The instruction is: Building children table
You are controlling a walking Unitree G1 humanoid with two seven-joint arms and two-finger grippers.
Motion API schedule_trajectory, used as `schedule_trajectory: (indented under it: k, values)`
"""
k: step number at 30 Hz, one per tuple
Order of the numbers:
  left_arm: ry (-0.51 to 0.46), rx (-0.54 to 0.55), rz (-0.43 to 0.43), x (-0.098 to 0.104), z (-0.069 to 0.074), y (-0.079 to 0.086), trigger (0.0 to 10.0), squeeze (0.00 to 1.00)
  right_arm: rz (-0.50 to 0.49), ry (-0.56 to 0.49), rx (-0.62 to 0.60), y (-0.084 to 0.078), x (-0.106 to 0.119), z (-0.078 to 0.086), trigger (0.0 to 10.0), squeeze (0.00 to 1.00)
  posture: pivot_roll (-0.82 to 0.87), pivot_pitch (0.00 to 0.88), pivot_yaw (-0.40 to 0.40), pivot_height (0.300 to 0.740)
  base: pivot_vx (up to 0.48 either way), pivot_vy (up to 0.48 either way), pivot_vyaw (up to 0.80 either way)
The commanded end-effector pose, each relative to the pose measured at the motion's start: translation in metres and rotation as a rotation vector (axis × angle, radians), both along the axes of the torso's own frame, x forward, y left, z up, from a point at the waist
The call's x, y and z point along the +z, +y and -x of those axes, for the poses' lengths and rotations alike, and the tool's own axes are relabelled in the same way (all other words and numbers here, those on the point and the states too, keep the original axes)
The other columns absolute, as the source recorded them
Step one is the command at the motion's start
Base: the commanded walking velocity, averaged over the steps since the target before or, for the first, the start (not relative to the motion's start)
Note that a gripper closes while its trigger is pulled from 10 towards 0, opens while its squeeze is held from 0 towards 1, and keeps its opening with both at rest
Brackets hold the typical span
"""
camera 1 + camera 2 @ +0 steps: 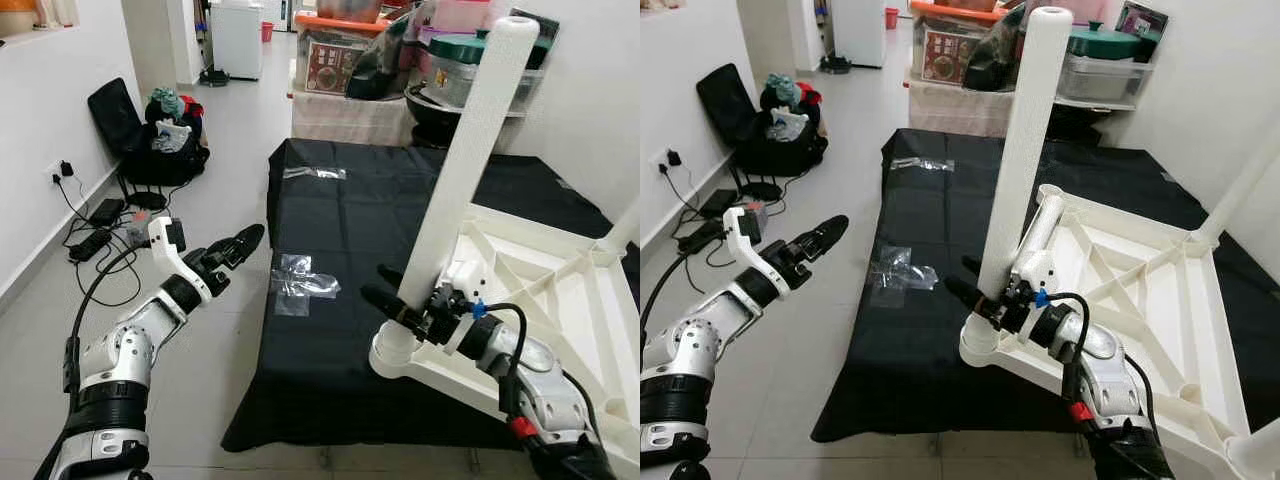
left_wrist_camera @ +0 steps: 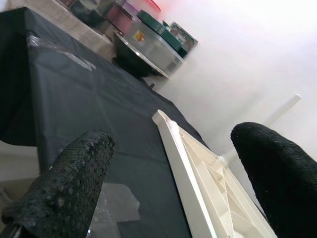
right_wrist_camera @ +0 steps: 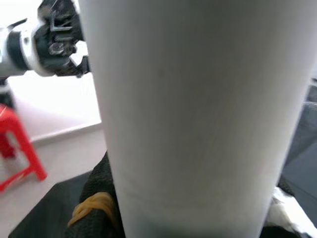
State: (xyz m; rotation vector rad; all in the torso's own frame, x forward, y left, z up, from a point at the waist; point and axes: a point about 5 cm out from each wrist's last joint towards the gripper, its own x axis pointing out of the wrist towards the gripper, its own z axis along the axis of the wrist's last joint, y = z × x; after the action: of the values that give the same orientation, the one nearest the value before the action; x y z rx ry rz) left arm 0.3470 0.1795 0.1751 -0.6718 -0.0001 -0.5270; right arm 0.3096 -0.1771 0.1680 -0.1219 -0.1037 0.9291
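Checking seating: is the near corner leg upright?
Upright, leaning slightly: white leg rises from the upturned tabletop's corner socket, right gripper around its base.

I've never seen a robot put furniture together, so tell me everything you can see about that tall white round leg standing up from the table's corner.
The tall white round leg is a smooth, plain cylinder that looks like plastic, with a flat top. It stands nearly upright, tilted slightly, its foot in a round socket at the near corner of the upside-down white ribbed tabletop, which lies on a black cloth. The right gripper holds it low down, black fingers on either side.
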Motion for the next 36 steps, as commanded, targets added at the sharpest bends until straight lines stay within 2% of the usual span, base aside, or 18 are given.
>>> schedule_trajectory:
  k: [1,11,23,25,26,27,28,31,34,36]
  values:
    - [0.010,-0.006,-0.011,-0.002,0.002,0.000,10.0,0.00,0.034,0.068,0.088,0.013,-0.012,0.000,10.0,0.00,0.08,0.000,-0.084,0.740,0.000,0.000,0.00]
    - [0.015,0.005,-0.015,-0.003,0.005,0.003,10.0,0.00,-0.011,0.126,0.169,0.022,-0.010,-0.013,10.0,0.00,0.10,0.000,-0.095,0.740,0.000,0.000,0.00]
    - [0.016,0.012,-0.015,-0.003,0.008,0.004,10.0,0.00,-0.001,0.138,0.238,0.031,-0.014,-0.012,10.0,0.00,0.10,0.000,-0.103,0.740,0.000,0.000,0.00]
    - [0.018,0.014,-0.015,-0.003,0.008,0.004,10.0,0.00,-0.018,0.116,0.194,0.032,-0.013,-0.012,10.0,0.00,0.09,0.000,-0.106,0.740,0.000,0.000,0.00]
    - [0.019,0.015,-0.015,-0.003,0.009,0.004,10.0,0.00,-0.041,0.099,0.135,0.033,-0.013,-0.014,10.0,0.00,0.09,0.000,-0.106,0.740,0.000,0.000,0.00]
    - [0.019,0.015,-0.015,-0.003,0.009,0.004,10.0,0.00,-0.041,0.099,0.135,0.033,-0.013,-0.014,10.0,0.00,0.09,0.000,-0.106,0.740,0.000,0.000,0.00]
    - [0.020,0.018,-0.014,-0.004,0.009,0.005,10.0,0.00,-0.053,0.088,0.050,0.033,-0.016,-0.015,10.0,0.00,0.09,0.000,-0.106,0.740,0.000,0.000,0.00]
    - [0.020,0.020,-0.013,-0.004,0.009,0.005,10.0,0.00,-0.066,0.072,-0.005,0.034,-0.018,-0.013,10.0,0.00,0.09,0.000,-0.105,0.740,0.000,0.000,0.00]
    - [0.024,0.021,-0.010,-0.005,0.008,0.004,10.0,0.00,-0.082,0.085,-0.234,0.032,-0.029,-0.007,10.0,0.00,0.07,0.000,-0.094,0.740,0.000,0.000,0.00]
    - [0.025,0.020,-0.009,-0.006,0.008,0.004,10.0,0.00,-0.086,0.105,-0.339,0.029,-0.033,-0.006,10.0,0.00,0.07,0.000,-0.093,0.740,0.000,0.000,0.00]
